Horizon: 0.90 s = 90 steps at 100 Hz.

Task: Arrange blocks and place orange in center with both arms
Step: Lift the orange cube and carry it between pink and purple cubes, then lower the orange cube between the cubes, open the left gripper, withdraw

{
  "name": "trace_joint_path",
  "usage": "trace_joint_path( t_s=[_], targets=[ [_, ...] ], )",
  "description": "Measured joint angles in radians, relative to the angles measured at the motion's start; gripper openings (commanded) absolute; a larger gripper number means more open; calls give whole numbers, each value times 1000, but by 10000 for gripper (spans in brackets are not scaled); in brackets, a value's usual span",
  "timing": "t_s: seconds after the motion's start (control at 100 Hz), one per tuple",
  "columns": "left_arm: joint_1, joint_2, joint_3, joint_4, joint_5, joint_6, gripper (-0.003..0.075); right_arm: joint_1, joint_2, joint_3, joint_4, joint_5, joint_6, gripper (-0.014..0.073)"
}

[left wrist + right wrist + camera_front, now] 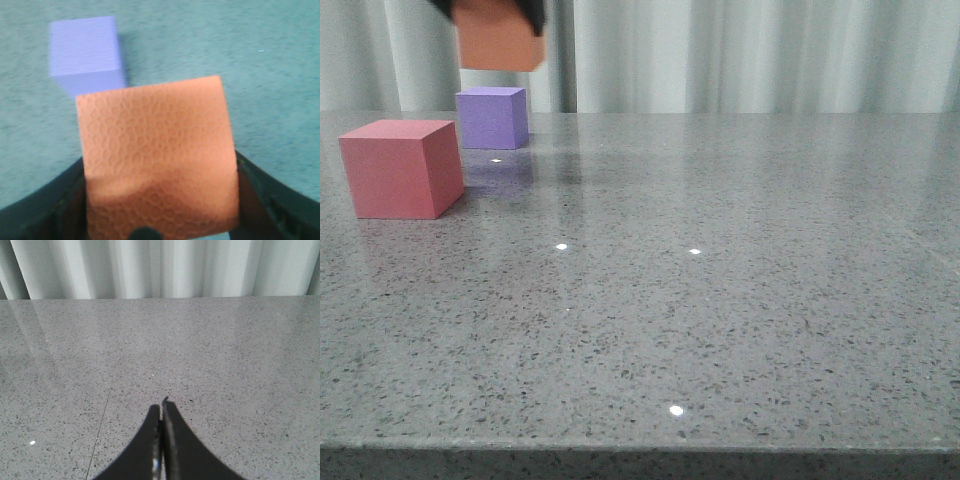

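The right gripper [161, 412] hangs low over bare grey worktop [720, 300] with its 2 fingers pressed together and nothing between them; it shows only in its own wrist view, so its place on the worktop cannot be told.

Near the left edge, the red cube [402, 167] rests flat on the worktop. Beyond it, toward the far left corner, the purple cube [492, 117] also rests flat, slightly to the right and apart from the red one.

Above the purple cube, the orange cube [500, 38] is in the air, clear of the worktop, clamped between the 2 dark fingers of the left gripper [160, 200]. In the left wrist view the purple cube sits just past the orange one, below it.

A pale curtain [770, 55] hangs behind the far edge.
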Motion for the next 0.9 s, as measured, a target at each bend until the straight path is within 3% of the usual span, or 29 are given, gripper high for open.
trace_joint_path(
  t_s=[0.13, 0.32, 0.9],
  targets=[
    [86, -80, 126, -70, -98, 89, 297, 0, 0, 0, 0, 0, 0, -69],
    [165, -81, 171, -205, -151, 213, 297, 0, 0, 0, 0, 0, 0, -69],
    [182, 86, 172, -233, -251, 238, 297, 0, 0, 0, 0, 0, 0, -69]
  ],
)
